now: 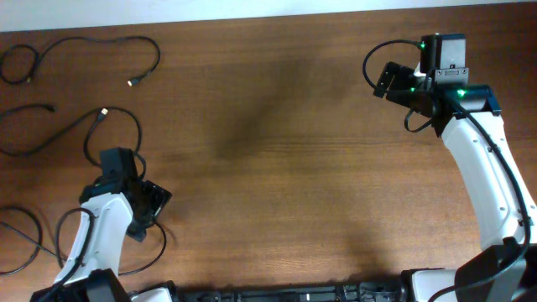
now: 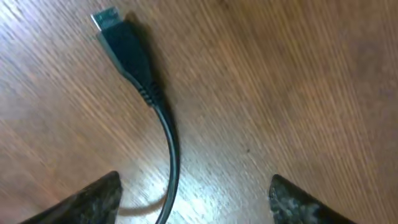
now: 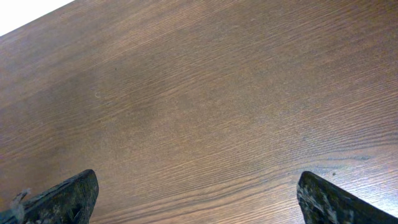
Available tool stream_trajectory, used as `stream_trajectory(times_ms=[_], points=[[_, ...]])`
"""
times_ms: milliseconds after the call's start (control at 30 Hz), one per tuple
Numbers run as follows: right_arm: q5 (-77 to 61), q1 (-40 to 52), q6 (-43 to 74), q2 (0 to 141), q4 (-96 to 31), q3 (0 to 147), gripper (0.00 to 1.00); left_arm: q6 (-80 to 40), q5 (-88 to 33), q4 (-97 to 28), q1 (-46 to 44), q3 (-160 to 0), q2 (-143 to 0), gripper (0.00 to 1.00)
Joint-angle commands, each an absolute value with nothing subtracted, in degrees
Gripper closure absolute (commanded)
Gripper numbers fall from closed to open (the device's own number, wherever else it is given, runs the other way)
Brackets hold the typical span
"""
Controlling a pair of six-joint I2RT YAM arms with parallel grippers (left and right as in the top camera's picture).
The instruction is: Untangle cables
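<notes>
Three black cables lie on the left of the wooden table. One (image 1: 92, 39) runs along the far edge to a plug (image 1: 132, 82). A second (image 1: 71, 130) curves to a plug (image 1: 102, 111). A third (image 1: 21, 239) loops at the near left. My left gripper (image 1: 113, 159) is open and low over the table. In the left wrist view a black cable (image 2: 168, 130) with a silver-tipped plug (image 2: 109, 22) runs between the open fingers (image 2: 196, 193). My right gripper (image 1: 386, 80) is open and empty over bare wood at the far right (image 3: 199, 193).
The table's far edge (image 1: 252, 17) meets a white surface. My right arm's own black cabling (image 1: 373, 54) loops beside its wrist. Bare wood spans the middle of the table (image 1: 277, 168).
</notes>
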State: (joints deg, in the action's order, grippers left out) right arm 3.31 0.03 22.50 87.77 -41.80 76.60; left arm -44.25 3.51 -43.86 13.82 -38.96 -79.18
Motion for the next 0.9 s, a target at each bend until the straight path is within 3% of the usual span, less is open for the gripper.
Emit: stream_trajectory(times_ms=[0, 167, 233, 300, 333, 433, 733, 867], points=[[3.22, -0.08, 23.0, 87.92, -41.8, 76.82, 0.01, -48.29, 4.36, -42.17, 13.69, -36.14, -79.05, 0.3], [3.22, -0.08, 23.0, 87.92, -41.8, 76.82, 0.01, -50.76, 5.52, -36.01, 13.69, -32.01, -79.05, 0.35], [3.22, -0.08, 23.0, 87.92, -41.8, 76.82, 0.01, -50.74, 5.87, -35.59, 13.69, -31.75, -79.05, 0.53], [3.22, -0.08, 23.0, 87.92, -41.8, 76.82, 0.01, -50.76, 5.87, -35.57, 13.69, -31.75, -79.05, 0.77], [3.22, -0.08, 23.0, 87.92, -41.8, 76.82, 0.01, -50.76, 5.89, -35.55, 13.69, -31.75, -79.05, 0.81], [3.22, -0.08, 23.0, 87.92, -41.8, 76.82, 0.01, -50.74, 5.87, -35.05, 13.69, -31.75, -79.05, 0.78], [3.22, -0.08, 23.0, 87.92, -41.8, 76.82, 0.01, -50.76, 6.5, -34.28, 13.69, -31.75, -79.07, 0.97], [3.22, -0.08, 23.0, 87.92, -41.8, 76.82, 0.01, -50.76, 9.74, -32.25, 13.72, -31.75, -79.07, 0.99]])
